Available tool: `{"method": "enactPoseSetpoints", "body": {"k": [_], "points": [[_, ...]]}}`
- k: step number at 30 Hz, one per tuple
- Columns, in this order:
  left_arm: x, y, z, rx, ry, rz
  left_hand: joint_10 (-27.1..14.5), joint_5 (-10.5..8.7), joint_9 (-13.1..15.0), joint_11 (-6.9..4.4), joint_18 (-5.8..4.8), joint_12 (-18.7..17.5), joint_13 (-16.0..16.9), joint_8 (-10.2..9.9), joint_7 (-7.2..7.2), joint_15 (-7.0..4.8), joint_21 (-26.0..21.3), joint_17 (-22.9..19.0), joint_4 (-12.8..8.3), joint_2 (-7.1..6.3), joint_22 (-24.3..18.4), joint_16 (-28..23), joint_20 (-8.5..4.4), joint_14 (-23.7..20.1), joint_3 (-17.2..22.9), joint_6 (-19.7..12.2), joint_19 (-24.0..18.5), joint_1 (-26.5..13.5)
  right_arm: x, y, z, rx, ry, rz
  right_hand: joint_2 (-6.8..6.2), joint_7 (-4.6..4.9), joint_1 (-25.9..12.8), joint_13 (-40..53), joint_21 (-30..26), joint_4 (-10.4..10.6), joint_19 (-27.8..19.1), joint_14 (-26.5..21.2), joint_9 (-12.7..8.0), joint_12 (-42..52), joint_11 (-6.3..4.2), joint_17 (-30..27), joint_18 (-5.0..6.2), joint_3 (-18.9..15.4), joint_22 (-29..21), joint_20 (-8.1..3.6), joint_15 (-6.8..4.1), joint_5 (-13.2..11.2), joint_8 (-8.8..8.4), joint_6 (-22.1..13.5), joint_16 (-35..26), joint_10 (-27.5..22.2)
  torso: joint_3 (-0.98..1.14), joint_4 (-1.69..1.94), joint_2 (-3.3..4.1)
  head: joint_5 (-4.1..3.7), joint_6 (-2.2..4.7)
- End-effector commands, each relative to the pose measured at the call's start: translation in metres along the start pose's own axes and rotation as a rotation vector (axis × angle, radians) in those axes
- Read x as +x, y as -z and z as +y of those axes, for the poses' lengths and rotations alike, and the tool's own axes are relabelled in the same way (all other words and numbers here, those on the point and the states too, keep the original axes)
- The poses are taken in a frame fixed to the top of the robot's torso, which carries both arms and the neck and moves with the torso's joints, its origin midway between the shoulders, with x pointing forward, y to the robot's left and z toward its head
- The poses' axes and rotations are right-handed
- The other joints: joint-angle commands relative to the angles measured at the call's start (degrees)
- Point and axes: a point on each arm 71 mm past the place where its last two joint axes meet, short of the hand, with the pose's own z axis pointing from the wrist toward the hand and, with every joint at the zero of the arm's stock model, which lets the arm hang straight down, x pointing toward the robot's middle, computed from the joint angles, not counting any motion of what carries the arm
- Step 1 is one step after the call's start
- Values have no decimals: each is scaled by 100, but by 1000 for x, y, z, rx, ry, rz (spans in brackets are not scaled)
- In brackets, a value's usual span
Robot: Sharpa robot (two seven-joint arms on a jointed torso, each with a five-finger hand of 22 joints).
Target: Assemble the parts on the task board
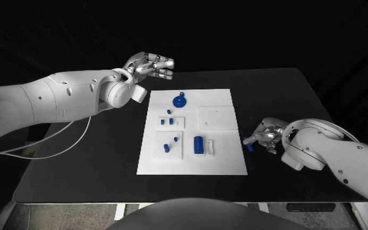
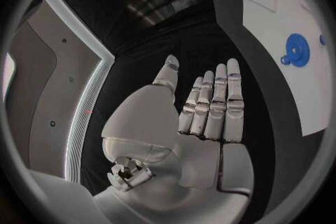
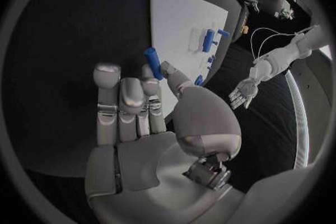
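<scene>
Black tabletop runs under everything, with the white task board [image 1: 192,158] at its centre; nearest, just off the board's right edge, the right hand [image 1: 265,137] pinches a short blue peg [image 1: 249,144] at its fingertips, the peg's long axis pointing back toward the board; on the board's near half stands a blue cylinder [image 1: 198,144] with smaller blue pins [image 1: 168,146] beside it; farther along lies the blue gear [image 1: 178,100]; beyond the board's far left corner the left hand [image 1: 149,66] hovers, fingers loosely curled and together, holding nothing; the right hand looks clearly nearer the near-half sockets.
</scene>
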Motion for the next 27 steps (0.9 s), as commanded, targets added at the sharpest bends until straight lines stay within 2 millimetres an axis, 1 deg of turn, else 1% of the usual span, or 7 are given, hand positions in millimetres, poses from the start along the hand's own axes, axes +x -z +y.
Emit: {"method": "enactPoseSetpoints", "body": {"k": [1, 6, 11, 16, 22, 25, 27], "points": [[2, -1, -1, 14, 13, 16, -11, -2, -9, 19, 20, -17, 1, -5, -4, 18, -16, -2, 23, 37, 1, -21, 31, -17, -22, -37, 26, -24, 1, 3, 8, -10, 7, -14, -12, -19, -33, 13, 38, 25, 238, 58, -4, 24, -13, -2, -117, 44, 10, -10, -23, 4, 19, 51, 22, 52, 1, 14, 5, 5, -11], [2, -1, -1, 13, 15, 17, -10, 3, -9, 18, 21, -17, 1, -6, -5, 17, -17, -1, 28, 44, 1, -21, 32, -18, -18, -41, 25, -24, 6, 6, 26, -52, 4, 2, -20, -22, -40, 16, 45, 45, 239, 56, -12, 23, -16, -8, -117, 41, 12, -12, -26, 9, 19, 52, 16, 54, 5, 10, 9, 12, -14], [4, -2, -1, 13, 17, 22, -10, 3, -9, 18, 21, -17, 1, -6, -5, 17, -17, -1, 28, 44, 1, -21, 32, -18, -18, -41, 25, -24, 13, 4, 43, -86, 4, 21, -18, -19, -35, 16, 38, 54, 238, 55, -18, 17, -17, -11, -117, 45, 9, -13, -27, 28, 19, 49, 15, 51, -4, 8, 7, 16, -47], [6, -4, -1, 14, 19, 27, -12, 5, -9, 21, 22, -18, 0, -5, -3, 20, -17, -1, 29, 55, 1, -22, 33, -19, -10, -43, 24, -21, 21, 0, 59, -114, 7, 38, -21, -18, -51, 12, 20, 80, 235, 52, -26, 4, -18, -20, -115, 26, 3, -15, -28, 54, 18, 45, 4, 45, 6, 12, 10, 28, -55], [7, -4, -1, 14, 21, 30, -12, 10, -9, 19, 23, -17, 1, -6, -5, 20, -16, -1, 28, 58, 1, -22, 34, -21, -7, -44, 24, -22, 33, -7, 73, -125, 4, 56, -23, -23, -74, 27, 19, 139, 242, 54, -41, 12, -25, -20, -116, -47, -2, -19, -33, 48, 18, 42, 10, 46, 17, 5, 15, 39, -61], [7, -4, -1, 14, 21, 31, -12, 10, -9, 19, 23, -17, 1, -6, -5, 20, -16, -1, 28, 58, 1, -22, 34, -21, -7, -44, 24, -22, 37, -11, 76, -122, 3, 63, -14, -22, -72, 31, 21, 156, 242, 53, -48, 12, -26, -23, -117, -69, -2, -21, -34, 37, 17, 42, 8, 45, 12, 14, 18, 31, -63], [7, -4, -1, 14, 22, 31, -12, 10, -9, 19, 23, -17, 1, -6, -5, 20, -16, -1, 28, 58, 1, -22, 34, -21, -7, -44, 24, -22, 39, -14, 77, -118, 4, 69, -14, -22, -72, 31, 21, 156, 242, 53, -48, 12, -26, -23, -117, -69, -2, -21, -34, 37, 17, 42, 8, 45, 14, 20, 28, 28, -61]]}}
